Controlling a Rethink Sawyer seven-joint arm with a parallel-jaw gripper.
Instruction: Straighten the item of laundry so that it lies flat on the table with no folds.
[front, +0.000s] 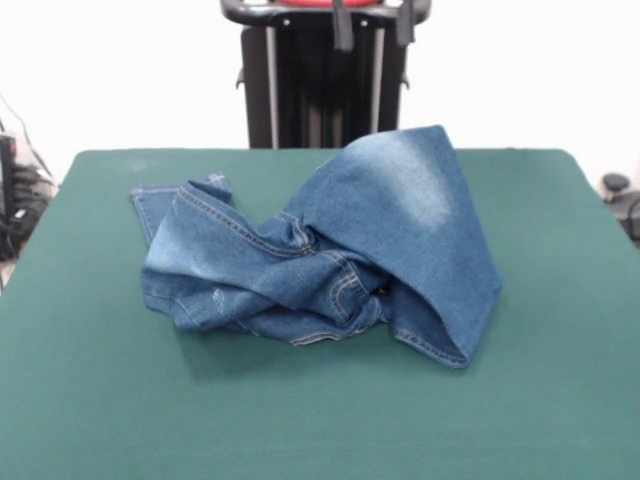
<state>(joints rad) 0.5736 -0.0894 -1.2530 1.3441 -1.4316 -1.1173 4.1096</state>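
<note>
Gripper (374, 25) is moving, high up, only two dark finger tips showing at the top edge, well apart from each other with nothing between them. So: jaws apart, empty, touching nothing.

Well below it, and a bit nearer me, sit the jeans (330, 250) in a crumpled heap around the middle of the table (90, 400). Not flat at all. One broad faded panel stands up in a tent almost straight under the gripper, its peak the highest point of the pile. Off to the left of that as I look, the seamed part is twisted and bunched, with a hemmed edge lying flat on the green at the far left. On the right the tented panel drops to a hem near the front of the heap.

Risks from here, my read:
- Pinching the tent peak probably grabs a doubled layer, and lifting it just moves the fold somewhere else.
- The twisted seams in the middle look interlocked; pulling one end could drag the whole bundle across the cloth top instead of opening it.
- Denim is stiff, so creases may spring back after release.
- Coming down too deep on the thick bunch could jam the fingers into the pile rather than closing on a single edge.

Task basically not started.
</note>
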